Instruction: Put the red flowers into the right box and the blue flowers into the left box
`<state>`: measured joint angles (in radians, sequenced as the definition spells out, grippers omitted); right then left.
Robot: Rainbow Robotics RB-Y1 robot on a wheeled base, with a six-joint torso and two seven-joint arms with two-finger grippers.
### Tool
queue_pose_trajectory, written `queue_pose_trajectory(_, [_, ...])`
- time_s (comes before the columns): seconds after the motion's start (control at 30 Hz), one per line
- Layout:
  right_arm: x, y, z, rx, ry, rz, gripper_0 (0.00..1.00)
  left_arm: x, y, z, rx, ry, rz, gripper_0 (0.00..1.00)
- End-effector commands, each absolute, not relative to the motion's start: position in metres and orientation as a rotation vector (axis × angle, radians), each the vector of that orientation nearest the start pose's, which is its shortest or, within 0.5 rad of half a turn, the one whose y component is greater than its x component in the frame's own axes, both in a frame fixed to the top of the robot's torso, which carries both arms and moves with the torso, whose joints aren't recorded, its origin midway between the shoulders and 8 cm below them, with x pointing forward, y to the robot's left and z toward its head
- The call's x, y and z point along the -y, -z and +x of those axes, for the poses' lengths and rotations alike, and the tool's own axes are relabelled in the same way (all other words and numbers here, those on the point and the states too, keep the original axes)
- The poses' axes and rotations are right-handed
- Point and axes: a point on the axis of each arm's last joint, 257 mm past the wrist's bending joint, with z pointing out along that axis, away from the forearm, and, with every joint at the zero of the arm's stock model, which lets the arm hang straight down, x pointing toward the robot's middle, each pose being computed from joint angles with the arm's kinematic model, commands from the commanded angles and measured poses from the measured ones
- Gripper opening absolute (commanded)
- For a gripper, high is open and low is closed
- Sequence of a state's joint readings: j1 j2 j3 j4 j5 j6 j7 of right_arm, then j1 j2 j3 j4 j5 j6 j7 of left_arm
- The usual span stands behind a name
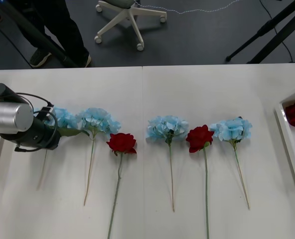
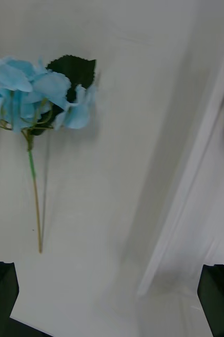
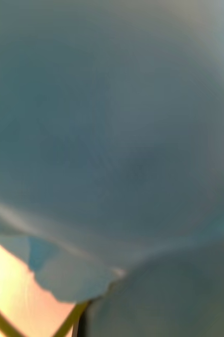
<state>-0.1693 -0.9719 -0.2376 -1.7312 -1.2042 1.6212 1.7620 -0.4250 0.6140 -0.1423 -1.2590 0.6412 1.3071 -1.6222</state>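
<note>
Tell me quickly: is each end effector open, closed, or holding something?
Left end effector: cannot be told; it is at a blue flower.
Right end effector: open, holding nothing.

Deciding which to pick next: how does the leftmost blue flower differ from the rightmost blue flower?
The leftmost blue flower has the left gripper at its head; the rightmost blue flower lies untouched, the open right gripper hovering apart from it. The leftmost one's stem slants slightly left toward the robot, the rightmost one's slants right. Both are pale blue, long-stemmed, in the row on the table.
</note>
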Motion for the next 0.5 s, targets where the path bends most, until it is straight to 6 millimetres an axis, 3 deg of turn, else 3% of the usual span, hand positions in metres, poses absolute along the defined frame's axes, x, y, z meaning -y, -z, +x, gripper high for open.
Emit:
queue_pose_trajectory(0.03, [0.377, 0.197, 0.392, -2.718, -0.227, -0.434, 1.0, -0.351, 0.33, 0.479, -2.782, 0.038, 0.208, 0.0])
queue_pose_trajectory(0.27, [0.323, 0.202, 0.382, -2.722, -0.247, -0.436, 1.0, -0.36, 0.256, 0.446, -2.732, 0.047, 0.184, 0.0])
queue_pose_trajectory(0.33, [0.316, 0.204, 0.38, -2.725, -0.245, -0.441, 1.0, -0.363, 0.244, 0.441, -2.717, 0.043, 0.172, 0.0])
queue_pose_trajectory(0.37, [0.307, 0.206, 0.378, -2.723, -0.244, -0.442, 1.0, -0.372, 0.221, 0.436, -2.685, 0.037, 0.133, 0.0])
queue_pose_trajectory(0.5, [0.292, 0.214, 0.375, -2.723, -0.231, -0.438, 1.0, -0.398, 0.176, 0.43, -2.6, 0.024, 0.026, 0.0])
